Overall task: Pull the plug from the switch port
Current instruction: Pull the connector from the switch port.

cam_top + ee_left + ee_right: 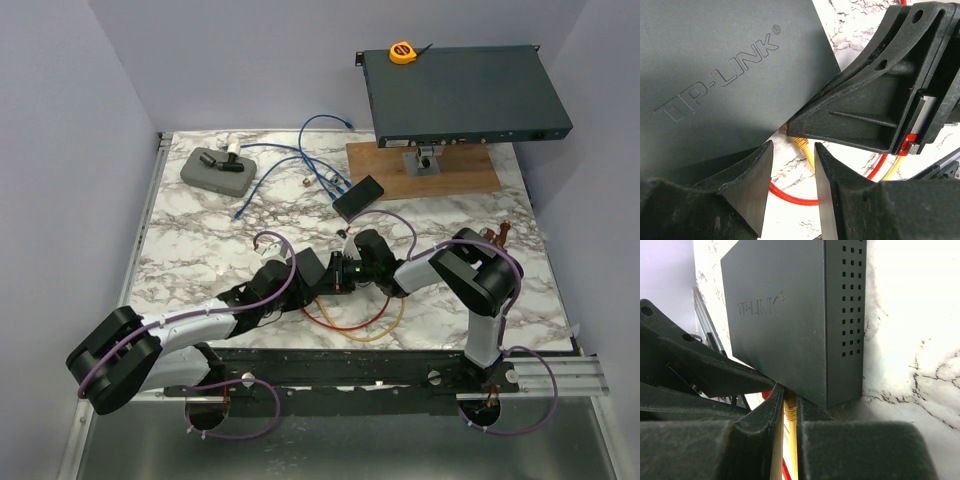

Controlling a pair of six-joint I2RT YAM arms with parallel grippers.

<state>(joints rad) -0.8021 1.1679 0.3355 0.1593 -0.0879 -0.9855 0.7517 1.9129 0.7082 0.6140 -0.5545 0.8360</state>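
Worktop: white marble with grey veins point(200, 230), enclosed by pale walls on three sides.
Far side: a long dark rack unit point(460, 95) rests on a wooden board point(440, 168), with a yellow tape measure point(401, 52) on its lid.
Left of it: a grey case point(215, 170) and loose blue cables point(300, 165); a small black box point(358, 197) lies near the middle.
Switch: the dark switch point(785, 315) lies on the worktop in front of the arms, between the two end effectors. It has TP-LINK lettering on its broad face and rows of vent holes on its narrow side.
Plug: the yellow plug point(790, 412) meets the switch's near edge; the port itself is hidden behind the fingers.
Right end effector: the right end effector point(790, 396) is closed on the plug, one finger on each side, with its tips just short of the casing.
Left end effector: the left end effector point(792, 145) has its jaws parted just beside the switch, and nothing can be seen pinched between them. The plug shows through the gap. Whether a finger touches the casing cannot be told.
Cables: a red cable point(790, 197) loops across the marble under both wrists, alongside the plug's yellow lead.
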